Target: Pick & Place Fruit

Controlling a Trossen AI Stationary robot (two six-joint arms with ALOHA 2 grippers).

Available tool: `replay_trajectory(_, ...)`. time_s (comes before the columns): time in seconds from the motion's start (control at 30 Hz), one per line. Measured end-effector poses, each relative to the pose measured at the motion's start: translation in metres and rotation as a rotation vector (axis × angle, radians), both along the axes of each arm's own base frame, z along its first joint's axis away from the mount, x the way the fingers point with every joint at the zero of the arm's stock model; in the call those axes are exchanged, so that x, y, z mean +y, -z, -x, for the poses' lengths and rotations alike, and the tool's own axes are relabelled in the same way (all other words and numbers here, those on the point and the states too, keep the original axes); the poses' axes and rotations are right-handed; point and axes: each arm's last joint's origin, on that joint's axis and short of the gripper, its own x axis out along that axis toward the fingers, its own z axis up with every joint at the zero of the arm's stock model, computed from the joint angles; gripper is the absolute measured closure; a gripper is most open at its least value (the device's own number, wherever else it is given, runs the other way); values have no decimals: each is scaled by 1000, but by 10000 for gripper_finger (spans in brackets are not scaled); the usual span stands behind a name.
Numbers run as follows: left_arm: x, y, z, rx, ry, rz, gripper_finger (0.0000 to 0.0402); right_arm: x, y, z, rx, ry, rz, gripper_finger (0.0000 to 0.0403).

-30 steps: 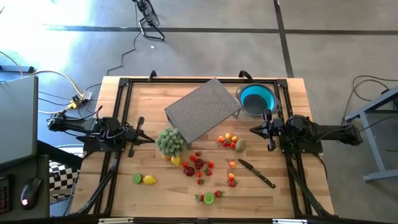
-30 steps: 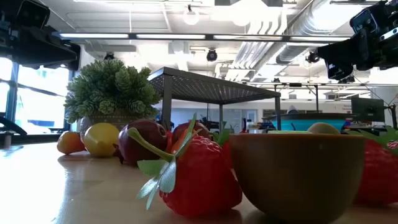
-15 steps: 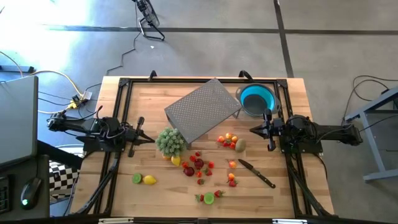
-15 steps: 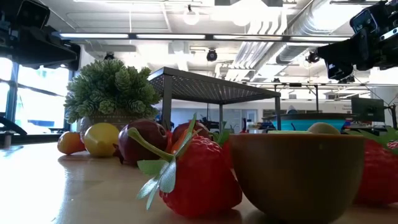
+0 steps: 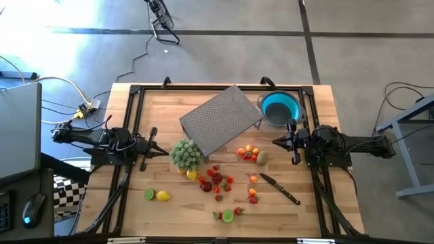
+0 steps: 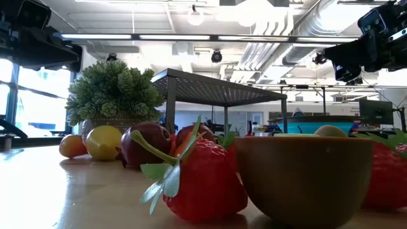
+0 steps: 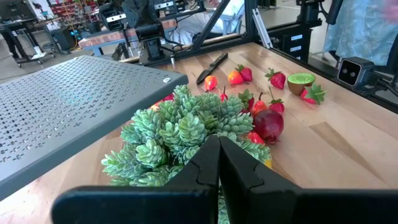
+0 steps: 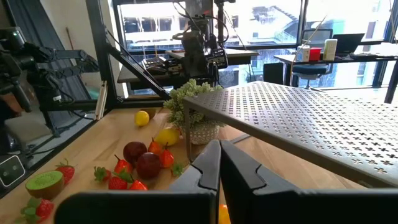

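Note:
Small fruit lie scattered on the wooden table: a red cluster (image 5: 215, 179) in the middle, an orange and brownish-green group (image 5: 252, 155) right of it, a lime and lemon (image 5: 156, 195) at the near left, a cut kiwi with strawberries (image 5: 228, 215) near the front edge. The blue bowl (image 5: 279, 108) stands at the far right. My left gripper (image 5: 165, 153) is shut, held above the table's left side and pointing toward the middle. My right gripper (image 5: 276, 141) is shut above the right side, just near of the bowl. Both touch nothing.
A grey perforated metal stand (image 5: 222, 120) sits at the far middle, with a small potted green plant (image 5: 185, 154) at its near left corner. A black-handled knife (image 5: 280, 189) lies at the near right. A black frame (image 5: 135, 91) borders the table.

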Motion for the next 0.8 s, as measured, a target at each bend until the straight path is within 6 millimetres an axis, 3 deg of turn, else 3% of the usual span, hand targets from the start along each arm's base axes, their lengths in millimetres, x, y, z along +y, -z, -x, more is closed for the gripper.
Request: replay_trajectory(0.8, 0, 0, 0, 6, -5, 32, 401, 0, 0, 0, 0, -1, 4, 401)
